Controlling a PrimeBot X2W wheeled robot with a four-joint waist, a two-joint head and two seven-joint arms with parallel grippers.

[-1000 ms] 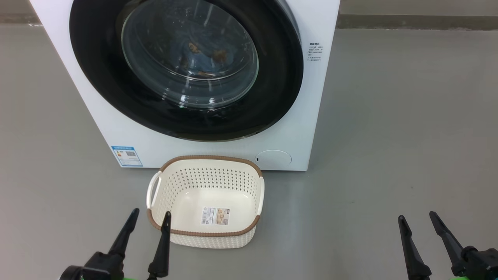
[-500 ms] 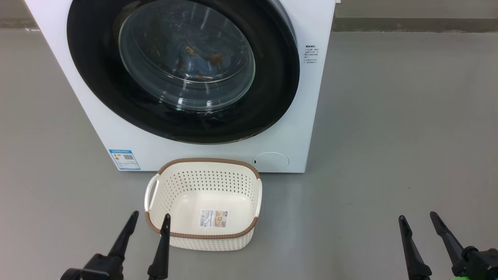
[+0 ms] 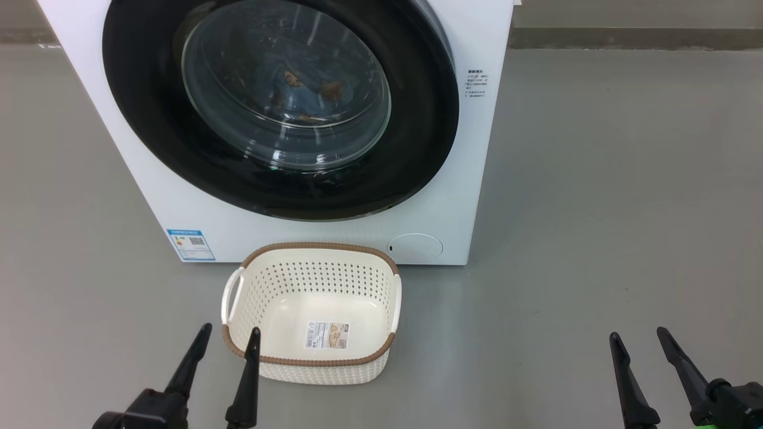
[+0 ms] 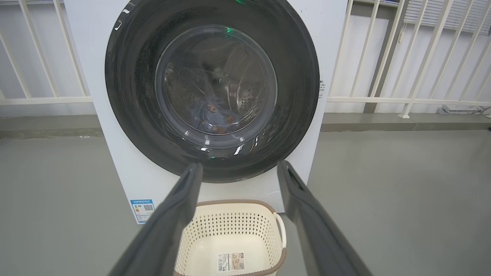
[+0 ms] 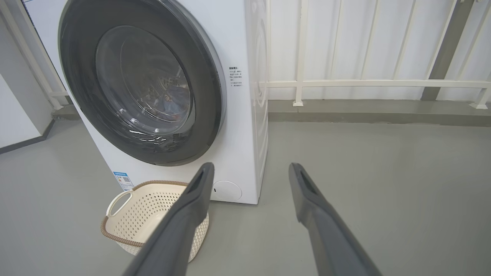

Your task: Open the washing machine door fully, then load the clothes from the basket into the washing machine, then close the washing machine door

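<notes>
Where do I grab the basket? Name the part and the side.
Grip the basket by its left side handle, coming from the left and above: the loop stands out from the perforated wall, and the open left gripper hangs nearest it.

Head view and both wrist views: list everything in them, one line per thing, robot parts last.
washing machine: one, white, standing on the floor
washing machine door: one, glossy black with a clear glass window, shut on the machine's front
clothes: count unclear, light blue with orange-brown print, inside the drum behind the glass
basket: one, cream-white with a brown rim, on the floor in front of the machine, holding no clothes
label sticker: one, pale, on the basket's bottom
energy sticker: one, blue, low left on the machine's front
round flap: one, white, low right on the machine's front
floor: grey
railing: white, behind the machine
left end effector: one, dark, open, by the basket's near left corner
right end effector: one, dark, open, over bare floor
</notes>
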